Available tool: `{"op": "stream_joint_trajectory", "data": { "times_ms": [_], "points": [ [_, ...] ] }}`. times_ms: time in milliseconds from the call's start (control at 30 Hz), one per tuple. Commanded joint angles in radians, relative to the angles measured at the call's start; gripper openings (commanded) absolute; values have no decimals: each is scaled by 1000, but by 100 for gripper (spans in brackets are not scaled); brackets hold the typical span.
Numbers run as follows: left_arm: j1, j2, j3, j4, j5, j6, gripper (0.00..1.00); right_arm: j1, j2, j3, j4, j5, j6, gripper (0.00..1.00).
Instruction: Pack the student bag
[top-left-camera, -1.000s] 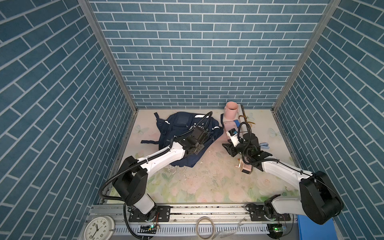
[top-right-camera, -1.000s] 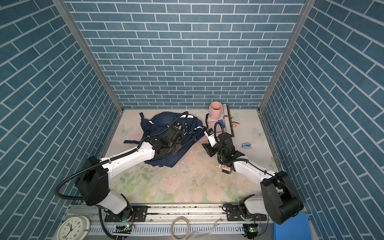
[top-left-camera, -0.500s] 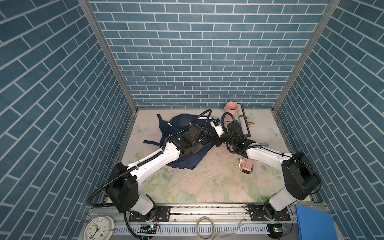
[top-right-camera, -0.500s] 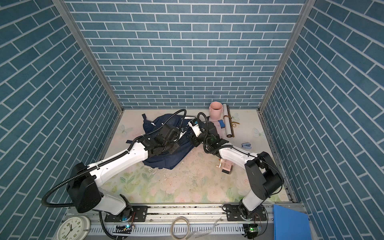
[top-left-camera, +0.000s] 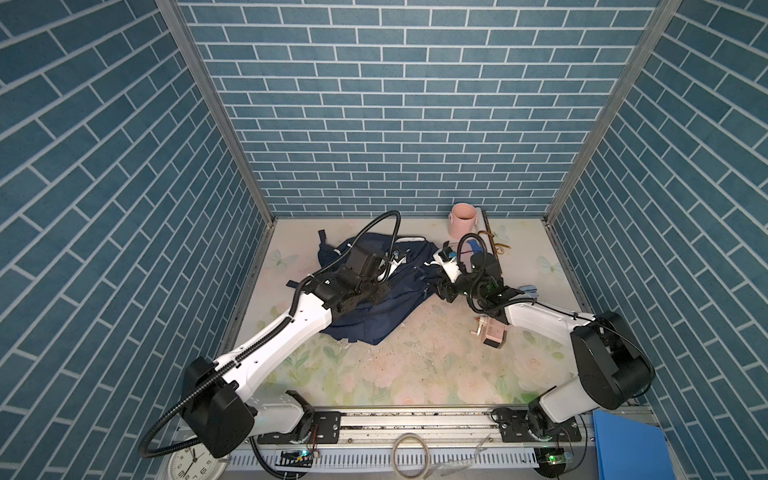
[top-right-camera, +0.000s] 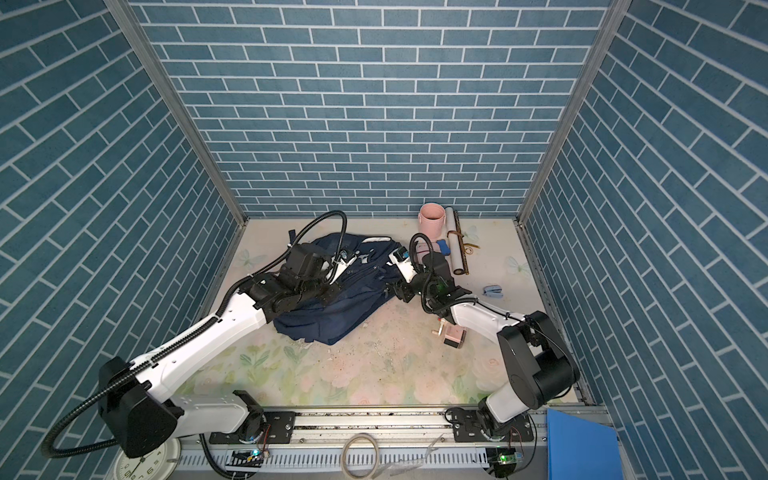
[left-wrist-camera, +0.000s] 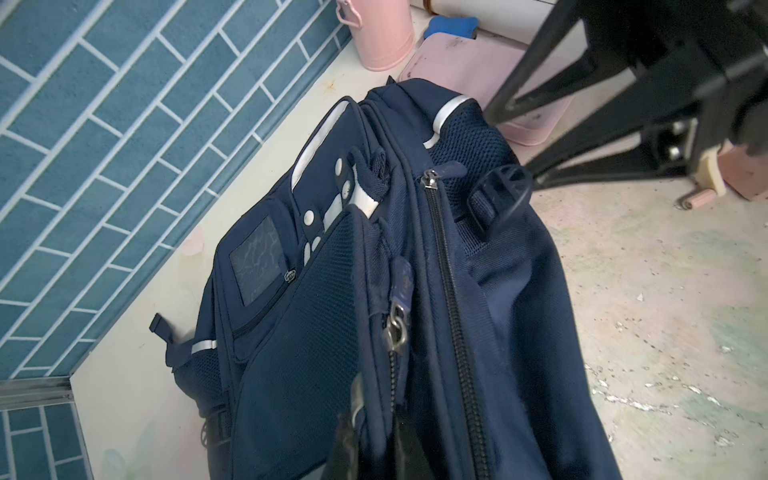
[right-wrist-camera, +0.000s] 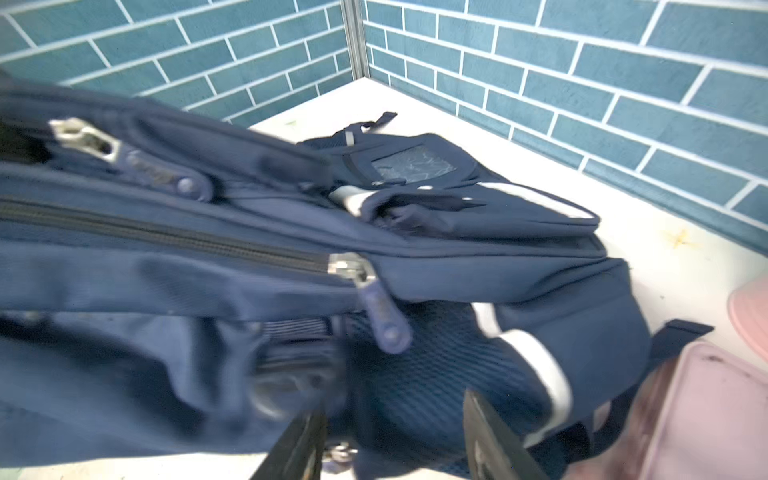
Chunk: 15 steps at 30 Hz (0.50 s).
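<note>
"The student bag (top-left-camera: 384, 318), where is it?"

"It lies on the floral worktop (top-left-camera: 415, 374), in the far half and left of the middle. It is a slumped navy backpack with pale reflective strips. Its long axis runs from the far edge toward the near edge, leaning a little to the right."

"And the claws?"

"The left claw (top-left-camera: 378, 290) sits over the middle of the bag, clenched on a fold of its fabric. In the left wrist view its fingers (left-wrist-camera: 343, 446) close on the cloth beside a zip, and the bag rises to them in a ridge. The right claw (top-left-camera: 432, 286) is at the bag's right side, jaws released, with nothing gripped. I cannot tell whether its tips touch the mesh side pocket (right-wrist-camera: 436, 374)."

"What does the next move turn on?"

"Probably the main zip (left-wrist-camera: 453, 316), which is closed and follows the bag's long axis. Its pull tab (right-wrist-camera: 380, 311) hangs at the end nearest the right claw, just beyond the open tips, on the side toward the worktop's left edge. The right arm is both nearer and free, so I judge it would take the tab while the left holds the cloth taut. A pink cup (top-left-camera: 462, 218) and a flat pink case (left-wrist-camera: 469, 75), likely things to pack, sit near the far edge, just beside the bag."
</note>
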Motion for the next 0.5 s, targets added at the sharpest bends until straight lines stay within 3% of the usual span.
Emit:
{"op": "stream_joint_trajectory", "data": {
  "times_ms": [0,200,467],
  "points": [
    [10,-48,4,118,45,71,0,-19,62,68,-7,-172,-86,55],
    [17,-65,-22,109,49,103,0,-52,196,167,31,-412,-38,55],
    [49,-90,-36,130,59,119,0,-53,252,150,68,-451,-1,54]
  ]
}}
